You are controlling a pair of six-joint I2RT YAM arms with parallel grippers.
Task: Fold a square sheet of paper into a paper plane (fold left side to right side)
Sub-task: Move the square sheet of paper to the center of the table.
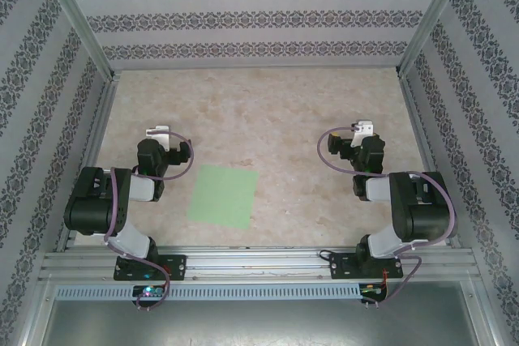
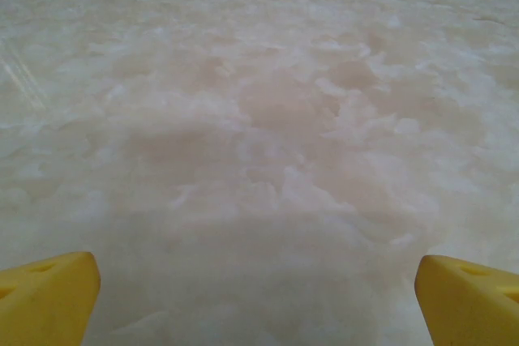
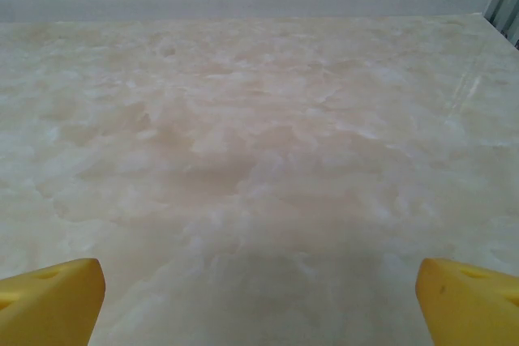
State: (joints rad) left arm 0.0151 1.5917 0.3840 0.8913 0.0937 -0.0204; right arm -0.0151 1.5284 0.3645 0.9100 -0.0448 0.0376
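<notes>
Bases of both arms sit bolted to the silver aluminium rail (image 1: 259,258) at the near edge of your pale marbled counter (image 1: 292,119), so either arm can reach the working surface.

Just beyond the rail, the thin light green square sheet of paper (image 1: 224,196) lies flat, slightly turned, between the arms and closer to the left one. That placement seems to suit the task, since the edge that must travel left to right sits near the left arm. No crease shows, so you have not yet begun the fold.

Farther out, the left pincer (image 1: 156,132) and the right pincer (image 1: 363,129) are tucked over bare counter, apart from the sheet. This is probably a resting pose that leaves the paper unobstructed. In the left wrist view the yellow fingertips (image 2: 45,297) sit at the lower corners with bare counter between them, so those jaws stand spread wide. The right wrist view shows the same spread for its own fingertips (image 3: 49,301).

At the back, pale walls with bands of dark damask pattern (image 1: 243,18) close off the cell. You will find no brand, label or legible writing anywhere.
</notes>
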